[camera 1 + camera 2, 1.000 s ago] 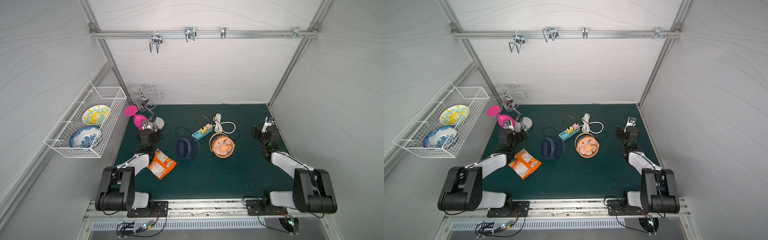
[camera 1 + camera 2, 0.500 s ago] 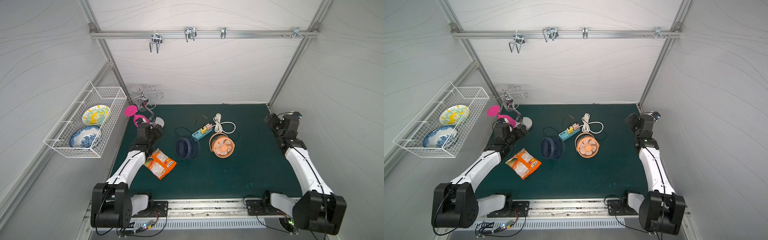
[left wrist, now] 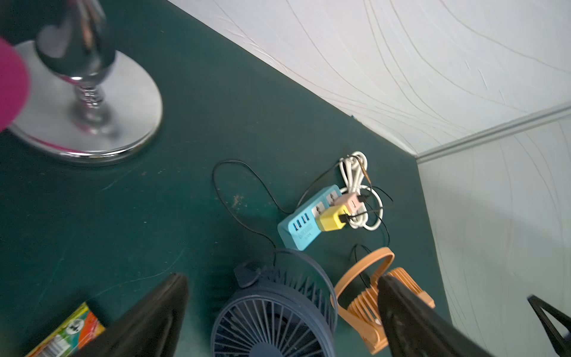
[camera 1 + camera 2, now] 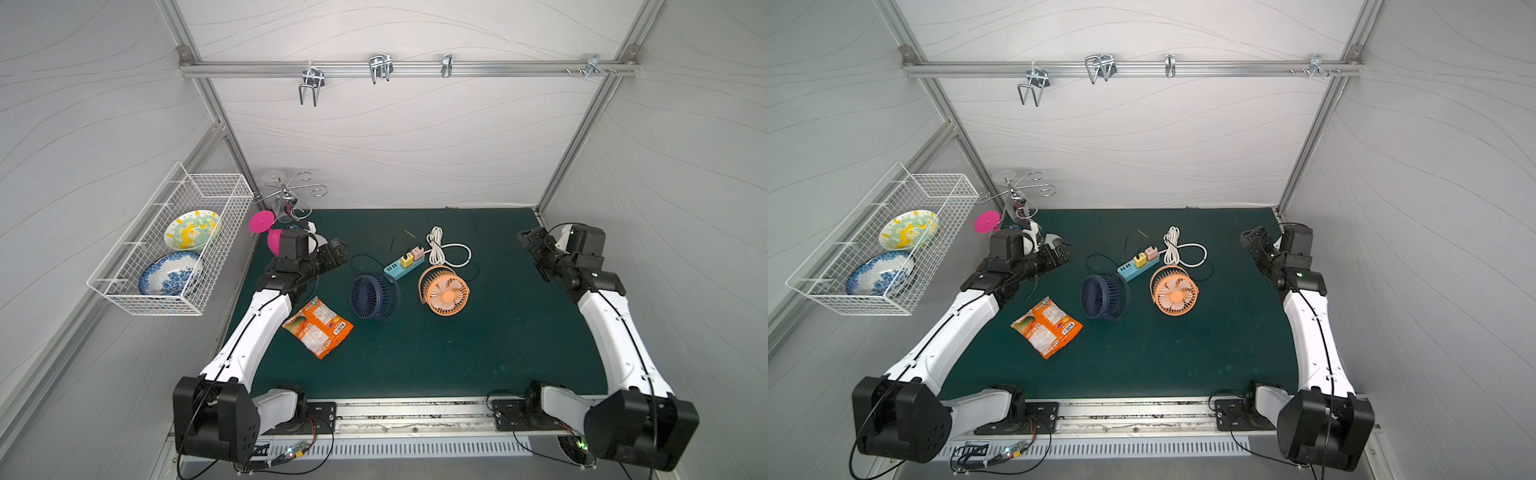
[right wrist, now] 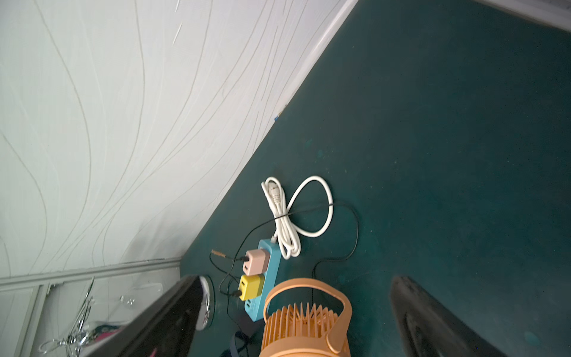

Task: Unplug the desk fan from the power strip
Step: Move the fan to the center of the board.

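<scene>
The power strip (image 4: 404, 267) lies mid-mat, with the navy fan (image 4: 374, 296) at its 7 o'clock and the orange fan (image 4: 444, 291) at its 5 o'clock. Reaching has barely begun: both the left gripper (image 4: 338, 251) and right gripper (image 4: 530, 240) stand apart, empty, well away. Next, one must choose a plug. Both wrist views show the yellow adapter (image 3: 333, 218) and pink adapter (image 3: 349, 201) seated.

Two desk fans, a navy fan (image 4: 372, 296) and an orange fan (image 4: 445, 291), one power strip (image 4: 402, 267) carrying two plug adapters, yellow (image 4: 407, 261) and pink (image 4: 418, 252), one snack packet (image 4: 318, 327), two bowls (image 4: 192, 227) in one wire basket (image 4: 124, 296), and apparently four hooks (image 4: 311, 83) on the rail.
</scene>
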Motion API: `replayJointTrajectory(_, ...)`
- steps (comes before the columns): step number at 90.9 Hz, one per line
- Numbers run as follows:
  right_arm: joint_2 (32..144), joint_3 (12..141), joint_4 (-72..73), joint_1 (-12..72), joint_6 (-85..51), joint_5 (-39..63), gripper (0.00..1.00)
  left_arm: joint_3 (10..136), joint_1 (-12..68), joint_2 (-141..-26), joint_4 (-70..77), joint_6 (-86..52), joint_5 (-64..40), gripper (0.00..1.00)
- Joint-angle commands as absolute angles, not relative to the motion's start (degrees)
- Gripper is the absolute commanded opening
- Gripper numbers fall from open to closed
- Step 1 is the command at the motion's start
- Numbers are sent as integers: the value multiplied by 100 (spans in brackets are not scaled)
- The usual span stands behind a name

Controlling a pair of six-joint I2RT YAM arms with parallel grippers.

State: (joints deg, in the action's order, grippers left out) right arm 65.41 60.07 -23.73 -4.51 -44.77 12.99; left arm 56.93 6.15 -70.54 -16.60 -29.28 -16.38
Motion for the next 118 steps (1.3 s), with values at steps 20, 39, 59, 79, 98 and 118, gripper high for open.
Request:
replayJointTrajectory(20,6643,6271,-3095,437,-3985,1528,99,7241,1008,-8363,-2389,-2202,-2559,98)
replayJointTrajectory(39,6881,6484,-3364,1148,-3663,1340,99,7816,1468,-9009,-2592,-1893,-2480,95)
replayJointTrajectory(59,7283,6834,-4142,1917,-3167,787,99,7708,1890,-8934,-2593,-1867,-2189,95)
replayJointTrajectory(79,7124,6581,-4178,2206,-3137,313,99,7428,2510,-8552,-2556,-2249,-1842,81)
replayJointTrajectory(98,6864,6496,-4238,2151,-3125,13,94,7767,3445,-8772,-2903,-2629,-823,28)
replayJointTrajectory(118,6543,6287,-4243,2059,-3258,9,94,8156,4136,-9522,-3202,-3159,3,21)
